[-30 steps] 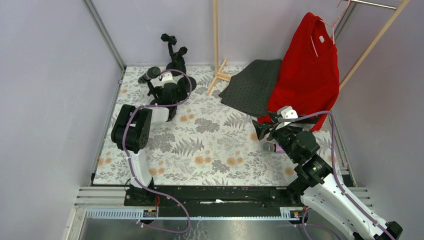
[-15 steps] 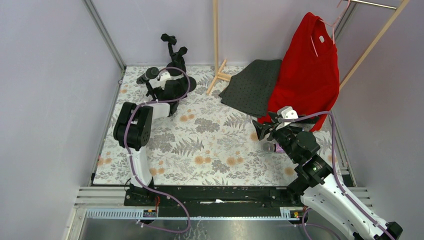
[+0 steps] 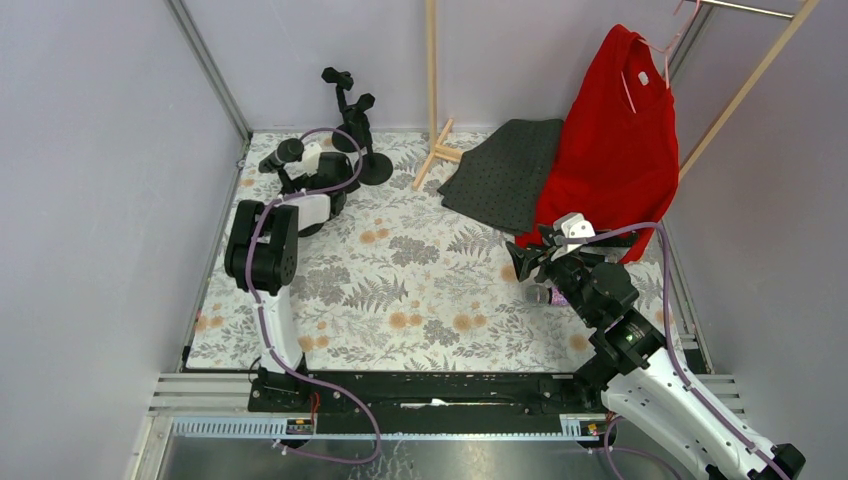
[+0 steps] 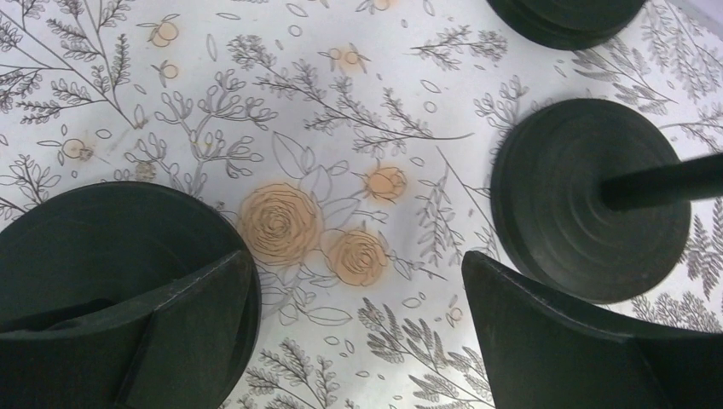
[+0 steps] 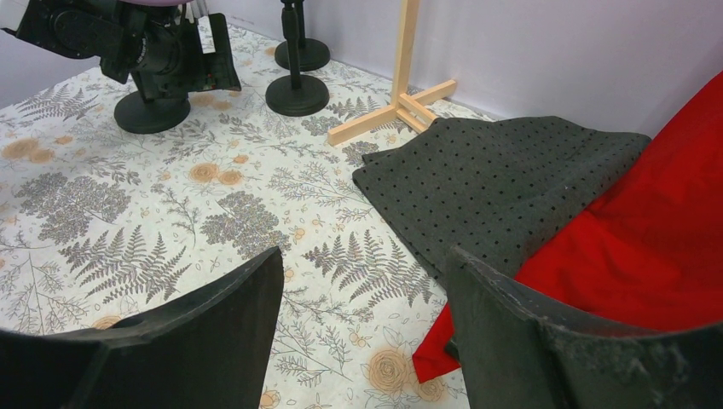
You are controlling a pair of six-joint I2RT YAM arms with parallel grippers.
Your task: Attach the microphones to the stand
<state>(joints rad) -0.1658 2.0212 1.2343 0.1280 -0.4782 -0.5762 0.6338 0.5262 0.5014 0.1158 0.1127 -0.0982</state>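
Observation:
My left gripper (image 3: 335, 182) hangs open over the cloth at the back left, with nothing between its jaws (image 4: 358, 341). It sits between two round black stand bases, one (image 4: 111, 247) under its left finger and one (image 4: 588, 209) with a pole to its right. A taller stand (image 3: 347, 105) with empty clips rises behind. A black microphone (image 3: 280, 155) sticks out left of that gripper; the arm hides what carries it. My right gripper (image 3: 525, 257) is open and empty (image 5: 367, 332). A purple microphone (image 3: 548, 296) lies on the table partly under the right arm.
A wooden rack foot (image 3: 438, 150) stands at the back middle. A grey dotted cloth (image 5: 503, 179) and a red garment (image 3: 615, 140) on a hanger fill the back right. The floral tablecloth (image 3: 420, 280) covers the table between grey walls.
The left arm has swung left, away from the tall stand, whose round base now shows. The black microphone has shifted left with it. The right arm has held still.

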